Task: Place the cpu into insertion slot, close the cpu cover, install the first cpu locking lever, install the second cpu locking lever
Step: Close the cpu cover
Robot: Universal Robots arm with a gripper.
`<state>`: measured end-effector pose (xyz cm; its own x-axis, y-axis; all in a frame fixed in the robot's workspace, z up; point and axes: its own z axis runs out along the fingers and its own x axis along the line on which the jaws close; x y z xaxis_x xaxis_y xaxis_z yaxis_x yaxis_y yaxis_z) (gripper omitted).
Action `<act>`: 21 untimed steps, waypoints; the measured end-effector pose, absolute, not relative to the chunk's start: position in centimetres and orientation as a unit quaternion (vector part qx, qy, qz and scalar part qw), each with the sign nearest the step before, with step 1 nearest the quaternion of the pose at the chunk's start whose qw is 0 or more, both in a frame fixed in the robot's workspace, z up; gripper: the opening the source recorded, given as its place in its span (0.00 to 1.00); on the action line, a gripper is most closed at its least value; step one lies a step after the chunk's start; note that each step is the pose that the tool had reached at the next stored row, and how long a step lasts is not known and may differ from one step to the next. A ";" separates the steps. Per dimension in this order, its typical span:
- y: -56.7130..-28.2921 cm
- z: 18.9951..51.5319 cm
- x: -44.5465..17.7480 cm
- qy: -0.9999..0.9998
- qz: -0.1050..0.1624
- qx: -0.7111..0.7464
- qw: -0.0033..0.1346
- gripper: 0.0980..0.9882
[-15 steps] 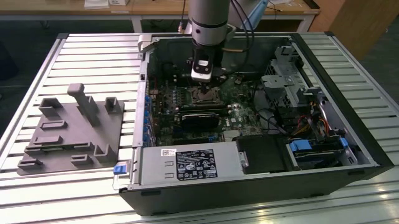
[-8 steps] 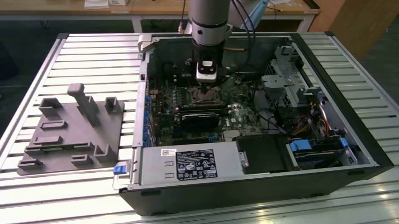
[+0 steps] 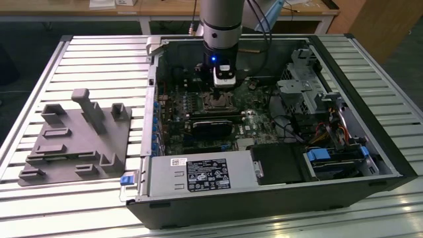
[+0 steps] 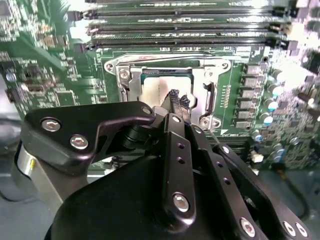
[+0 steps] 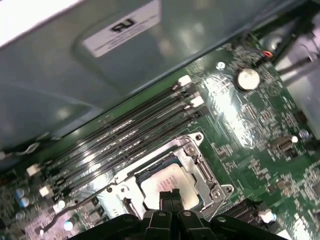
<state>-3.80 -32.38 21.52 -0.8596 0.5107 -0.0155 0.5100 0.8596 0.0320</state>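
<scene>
The cpu, pale and square, lies in the insertion slot on the green motherboard inside the open computer case. The silver cpu cover lies flat around it, and the chip's face shows through its cut-out. A thin locking lever sticks out beside the socket. My gripper hangs straight over the socket. It is shut, with nothing between its black fingertips, which are just above the chip's face. Whether they touch it I cannot tell.
Long black memory slots run beside the socket. A black card, a power supply and a drive cage crowd the case. A grey fixture block sits on the slatted table at the exterior view's left.
</scene>
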 end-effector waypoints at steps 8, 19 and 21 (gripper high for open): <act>-32.4 21.4 -3.8 0.981 0.014 0.194 0.011 0.01; -32.4 21.3 -3.8 0.995 0.015 0.096 0.012 0.01; -32.4 21.3 -3.8 0.997 0.016 0.079 0.013 0.01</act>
<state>-3.80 -32.38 21.33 -0.9871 0.1582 -0.0234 0.1573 0.9870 0.0336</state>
